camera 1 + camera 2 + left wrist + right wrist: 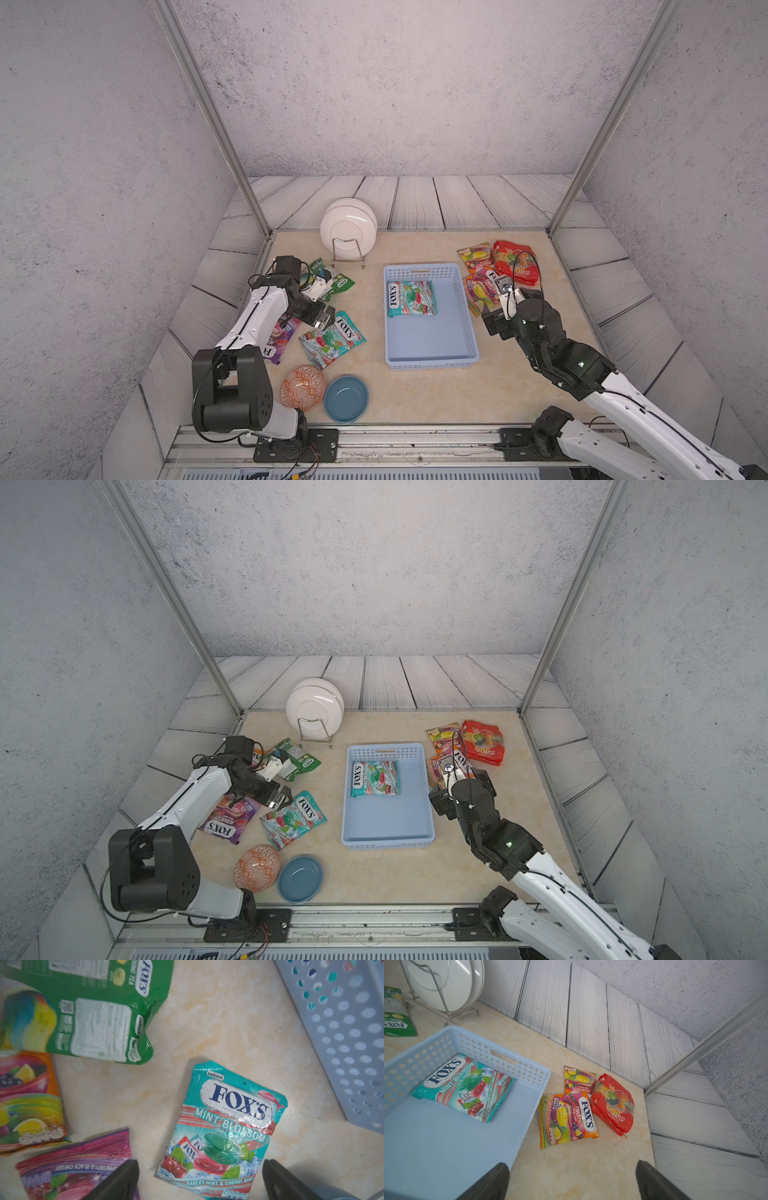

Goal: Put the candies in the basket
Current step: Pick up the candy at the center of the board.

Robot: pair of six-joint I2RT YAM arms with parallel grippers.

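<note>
Blue bowl (345, 398); teal bag (411, 298) inside basket (432, 362)

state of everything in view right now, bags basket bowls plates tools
left tool, open, empty
right tool, open, empty
basket, holds one bag
teal bag in basket, flat, face up
loose teal bag, flat on table, near left tool
green bag, on table
purple bag, on table
red bag, on table
orange bags, on table beside red bag
plates, standing on edge
orange bowl, empty
blue bowl, empty
</note>
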